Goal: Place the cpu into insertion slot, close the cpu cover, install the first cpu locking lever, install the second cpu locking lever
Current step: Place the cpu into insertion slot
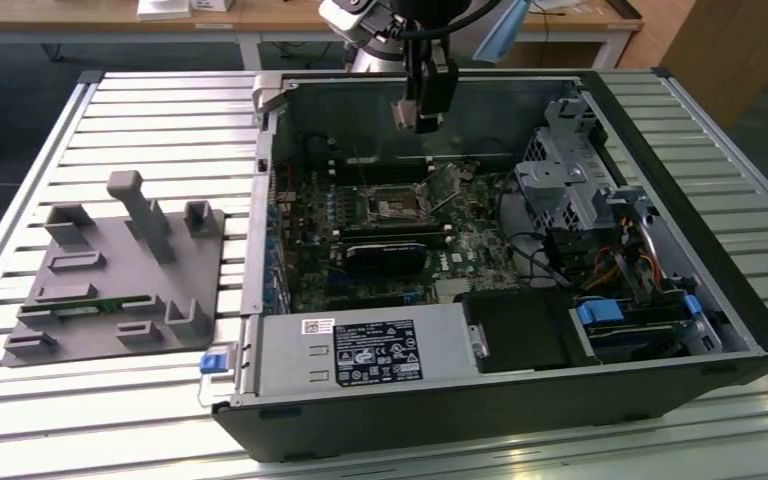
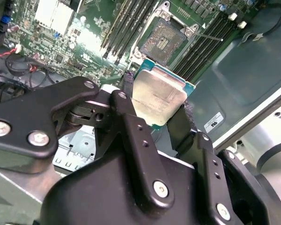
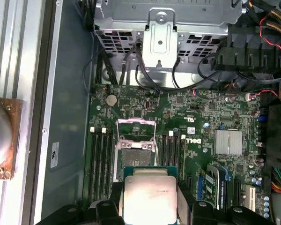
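My gripper point(image 2: 157, 101) is shut on the cpu point(image 2: 160, 93), a flat square chip with a pale silver top, pinched by its two opposite edges between black fingers point(image 2: 127, 86). The cpu point(image 3: 150, 197) hangs level above the dark green motherboard point(image 3: 192, 112), apart from the board. The insertion slot point(image 3: 136, 154) lies open just beside it, its dark centre bare. The cpu cover point(image 3: 136, 125), a silvery frame, is swung up off the slot at its far side. In the exterior view the gripper point(image 1: 423, 120) hovers over the case, above and behind the insertion slot point(image 1: 395, 205).
Long black memory slots point(image 3: 100, 154) flank the socket on both sides. A metal drive cage point(image 1: 571, 180) and cables fill the exterior view's right, a power supply point(image 1: 357, 350) the front. A grey fixture point(image 1: 117, 270) with upright posts stands on the slatted table at the exterior view's left.
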`<state>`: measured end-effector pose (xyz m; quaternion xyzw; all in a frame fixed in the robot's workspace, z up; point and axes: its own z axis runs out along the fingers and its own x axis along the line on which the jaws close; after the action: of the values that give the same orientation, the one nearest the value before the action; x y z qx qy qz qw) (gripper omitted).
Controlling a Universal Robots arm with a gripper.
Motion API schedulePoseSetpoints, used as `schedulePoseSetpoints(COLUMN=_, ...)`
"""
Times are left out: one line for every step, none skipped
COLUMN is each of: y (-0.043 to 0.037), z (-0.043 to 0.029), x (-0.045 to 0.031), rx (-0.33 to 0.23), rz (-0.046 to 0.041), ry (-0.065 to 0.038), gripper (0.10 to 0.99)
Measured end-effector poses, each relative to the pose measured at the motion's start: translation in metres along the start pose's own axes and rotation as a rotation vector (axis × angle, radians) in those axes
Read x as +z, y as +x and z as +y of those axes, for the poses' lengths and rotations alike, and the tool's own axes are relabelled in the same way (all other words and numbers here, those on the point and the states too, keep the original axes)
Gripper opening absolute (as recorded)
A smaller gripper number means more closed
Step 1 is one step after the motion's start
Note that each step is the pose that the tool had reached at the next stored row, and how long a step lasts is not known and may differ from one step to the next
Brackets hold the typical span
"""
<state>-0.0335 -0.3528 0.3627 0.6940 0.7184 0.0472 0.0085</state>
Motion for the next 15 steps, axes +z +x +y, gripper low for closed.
schedulePoseSetpoints(y=0.0001, z=-0.0003, x=0.0004, rx=0.003, rz=-0.0003, ry=0.0, gripper=0.541)
schedulePoseSetpoints(y=0.0008, z=-0.0003, x=0.0009, rx=0.003, rz=-0.001, ry=0.0, gripper=0.541)
schedulePoseSetpoints(y=0.0018, z=-0.0004, x=0.002, rx=0.003, rz=-0.0019, ry=0.0, gripper=0.541)
schedulePoseSetpoints(y=0.003, z=-0.0005, x=0.0033, rx=0.003, rz=-0.003, ry=0.0, gripper=0.541)
schedulePoseSetpoints(y=0.0044, z=-0.0006, x=0.0044, rx=0.003, rz=-0.0041, ry=0.0, gripper=0.541)
schedulePoseSetpoints(y=0.0052, z=-0.0008, x=0.0055, rx=0.003, rz=-0.0042, ry=0.0, gripper=0.541)
schedulePoseSetpoints(y=0.0061, z=-0.0009, x=0.0067, rx=0.003, rz=-0.0048, ry=0.0, gripper=0.541)
schedulePoseSetpoints(y=0.007, z=-0.001, x=0.008, rx=0.003, rz=-0.0057, ry=0.0, gripper=0.541)
schedulePoseSetpoints(y=0.0072, z=-0.0011, x=0.0091, rx=0.003, rz=-0.0057, ry=0.0, gripper=0.541)
schedulePoseSetpoints(y=0.0076, z=-0.0011, x=0.0103, rx=0.003, rz=-0.0065, ry=0.0, gripper=0.541)
schedulePoseSetpoints(y=0.0086, z=-0.0012, x=0.0118, rx=0.003, rz=-0.0098, ry=0.0, gripper=0.541)
schedulePoseSetpoints(y=0.0095, z=-0.0013, x=0.0134, rx=0.003, rz=-0.0133, ry=0.0, gripper=0.541)
schedulePoseSetpoints(y=0.0104, z=-0.0014, x=0.015, rx=0.003, rz=-0.0159, ry=0.0, gripper=0.541)
schedulePoseSetpoints(y=0.0109, z=-0.0015, x=0.0165, rx=0.003, rz=-0.0173, ry=0.0, gripper=0.541)
schedulePoseSetpoints(y=0.0115, z=-0.0016, x=0.018, rx=0.003, rz=-0.019, ry=0.0, gripper=0.541)
